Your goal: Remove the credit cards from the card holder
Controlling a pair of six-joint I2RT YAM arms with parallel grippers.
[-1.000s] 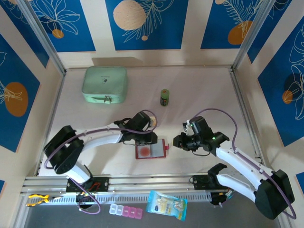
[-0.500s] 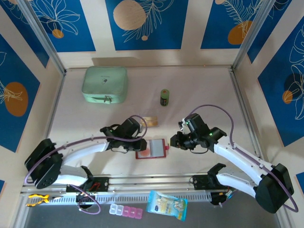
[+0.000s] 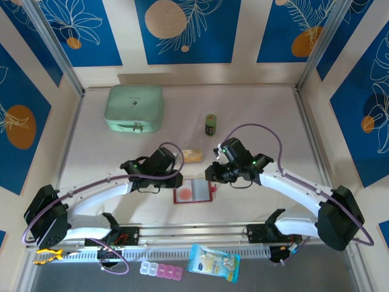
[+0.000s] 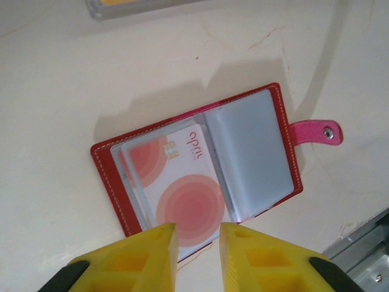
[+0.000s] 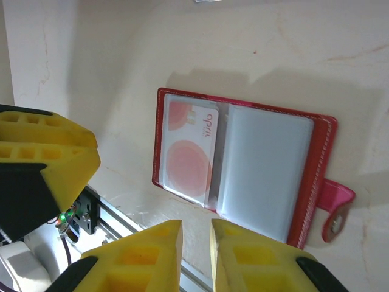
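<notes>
A pale tabletop [image 3: 255, 115] was enclosed by blue panels painted with leaves. The card holder [image 3: 196, 190] was laid open and flat near the middle of the near edge, its snap tab turned toward the right edge. A credit card [image 4: 185, 188] with red circles was tucked in its left sleeve. The left gripper [image 4: 199, 238] and the right gripper [image 5: 196, 234] were held above it, each narrowly parted and holding nothing.

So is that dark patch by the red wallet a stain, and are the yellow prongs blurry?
Left wrist view: a shadow on the table, no stain; card holder sharp, left pincer slightly soft, close to the lens. Right wrist view: same shadow, right pincer equally soft.
</notes>
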